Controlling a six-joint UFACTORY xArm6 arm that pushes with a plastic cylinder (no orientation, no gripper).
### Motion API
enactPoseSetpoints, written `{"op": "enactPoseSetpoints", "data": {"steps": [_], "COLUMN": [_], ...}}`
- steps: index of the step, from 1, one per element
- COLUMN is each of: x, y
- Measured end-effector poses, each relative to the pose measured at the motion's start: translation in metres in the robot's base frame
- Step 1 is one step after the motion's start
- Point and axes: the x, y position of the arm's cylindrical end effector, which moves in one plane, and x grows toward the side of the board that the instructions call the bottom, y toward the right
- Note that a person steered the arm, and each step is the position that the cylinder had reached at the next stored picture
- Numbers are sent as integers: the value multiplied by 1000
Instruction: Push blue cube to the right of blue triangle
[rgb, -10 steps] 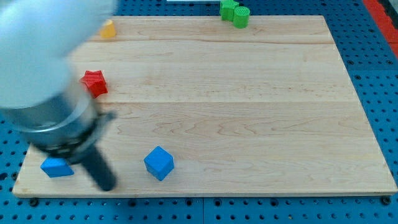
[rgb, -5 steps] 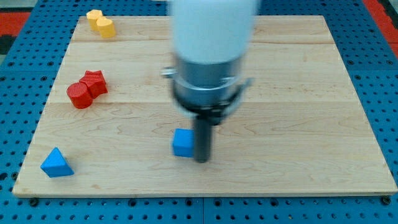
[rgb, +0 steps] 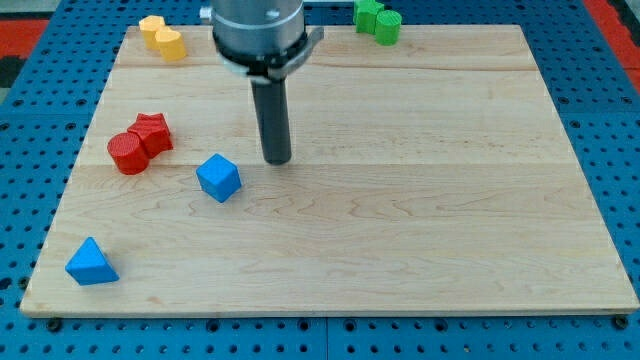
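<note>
**Cube sitting up and right of the triangle, tip parked beside it**

Quick look at the wooden counter (rgb: 420, 230). Blue cube (rgb: 219, 178) sits left of centre, turned a bit on its corner. Blue triangle (rgb: 90, 262) is down in the view's bottom-left corner, well apart from the cube. My tip (rgb: 277, 160) is near the cube, on the view's right and slightly higher, not touching it. No pincer on this rig, just the rod, so nothing to open or close.

Other stuff: red star (rgb: 153, 132) touching a red cylinder (rgb: 126, 153) on the view's left, two yellow blocks (rgb: 162, 34) top-left, two green blocks (rgb: 377, 20) along the top edge.
</note>
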Motion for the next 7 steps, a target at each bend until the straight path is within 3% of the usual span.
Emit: {"op": "enactPoseSetpoints", "data": {"steps": [2, 4, 6, 7], "x": [111, 42, 97, 95], "y": [-56, -46, -128, -127]}}
